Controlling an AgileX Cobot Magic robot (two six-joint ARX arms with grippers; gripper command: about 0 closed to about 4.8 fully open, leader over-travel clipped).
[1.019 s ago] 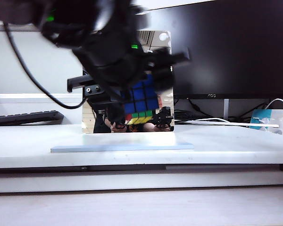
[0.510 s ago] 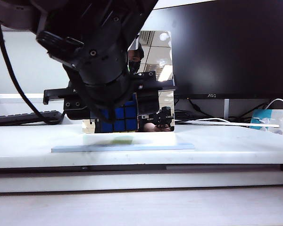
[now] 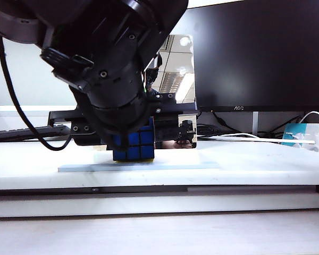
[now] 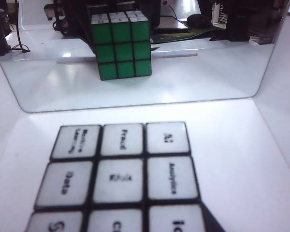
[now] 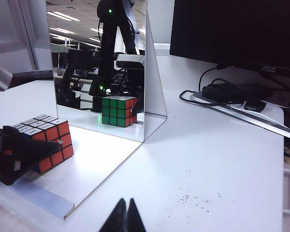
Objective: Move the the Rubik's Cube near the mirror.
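— white worktop, big black monitor behind. where's the rubik's cube?

— on the mirror's pale-blue base, just in front of the mirror. left gripper has its jaws clamped on it; the right wrist view shows a finger pressed on the orange-red face.

— why so low?

— i'd judge it's being set down, not dropped. cube looks level, and it seems to touch the base, though i can't be sure.

— and the green cube in the left wrist view?

— that's the reflection; the cube sits that near the glass.

— right gripper?

— parked well apart over bare worktop, jaws together. release looks like what's left.
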